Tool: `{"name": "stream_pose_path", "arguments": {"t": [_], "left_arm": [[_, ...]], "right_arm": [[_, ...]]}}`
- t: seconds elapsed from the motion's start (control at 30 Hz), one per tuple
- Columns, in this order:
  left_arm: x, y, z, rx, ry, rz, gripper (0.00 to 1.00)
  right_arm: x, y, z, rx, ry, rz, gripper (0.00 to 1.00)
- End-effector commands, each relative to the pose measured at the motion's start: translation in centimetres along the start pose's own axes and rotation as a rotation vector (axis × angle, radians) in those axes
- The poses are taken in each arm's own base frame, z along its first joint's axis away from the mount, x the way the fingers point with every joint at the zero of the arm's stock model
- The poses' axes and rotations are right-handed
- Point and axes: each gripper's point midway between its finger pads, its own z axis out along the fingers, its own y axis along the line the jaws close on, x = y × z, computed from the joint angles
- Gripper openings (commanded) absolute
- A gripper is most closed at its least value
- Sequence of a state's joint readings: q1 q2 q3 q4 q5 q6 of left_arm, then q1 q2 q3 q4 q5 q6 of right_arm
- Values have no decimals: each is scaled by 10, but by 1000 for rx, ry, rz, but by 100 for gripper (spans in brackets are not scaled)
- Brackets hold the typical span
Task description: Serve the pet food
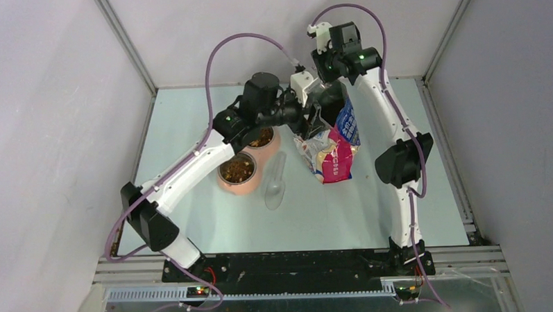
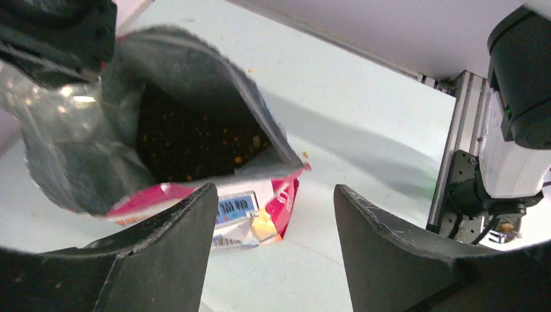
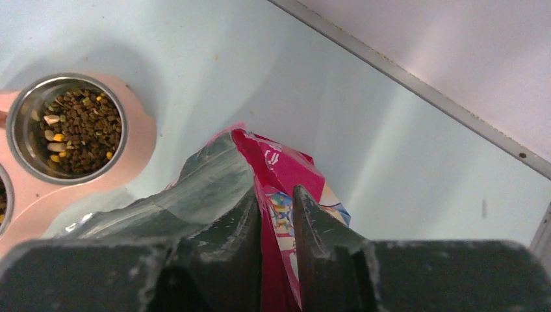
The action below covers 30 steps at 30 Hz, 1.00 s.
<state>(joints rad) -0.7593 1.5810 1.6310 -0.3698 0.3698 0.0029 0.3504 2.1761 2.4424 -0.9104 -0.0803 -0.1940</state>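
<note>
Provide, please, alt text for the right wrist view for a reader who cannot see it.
The right end effector pinches the top edge of an open pink printed bag between its dark fingers. At left, a steel bowl in a pink holder contains brown pet food, on a pale table.

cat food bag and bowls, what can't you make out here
- Pet food level inside the cat food bag: left wrist view, interior too dark.
- Far steel bowl: top view, left arm covers most of it.
- Pink feeder: right wrist view, left edge cuts off its second bowl.
</note>
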Motion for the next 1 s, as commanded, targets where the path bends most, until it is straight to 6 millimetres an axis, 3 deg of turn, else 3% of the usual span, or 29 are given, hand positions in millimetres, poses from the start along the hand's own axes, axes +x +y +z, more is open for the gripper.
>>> {"name": "stream_pose_path", "arguments": {"t": [0.0,0.03,0.13,0.23,0.47,0.53,0.67,0.77,0.8,0.9,0.97], "left_arm": [[-28,-4,12,61,-64,104,73],[-41,-10,13,83,-87,119,74],[-36,-17,43,91,-56,130,74],[-40,-17,55,71,-84,127,75],[-16,-19,72,80,-44,55,75],[-10,-16,76,55,-30,59,70],[-3,0,76,-35,-5,72,51],[-6,3,71,-55,4,103,29],[-7,3,68,-46,10,127,26],[-12,0,56,29,18,185,2],[-17,0,42,108,9,186,0]], "right_arm": [[-14,-16,-2,90,-45,32,21],[-14,-16,-2,90,-46,34,15],[-15,-20,-3,117,-47,46,8],[-17,-24,-8,129,-53,58,1],[-14,-33,-14,134,-52,121,0],[-10,-33,-12,129,-42,131,0],[-6,-37,-12,133,-33,150,0],[-6,-42,-17,144,-35,176,0],[-7,-44,-22,152,-41,183,0],[-9,-57,-40,194,-58,245,0],[-15,-63,-65,233,-85,296,0]]}}
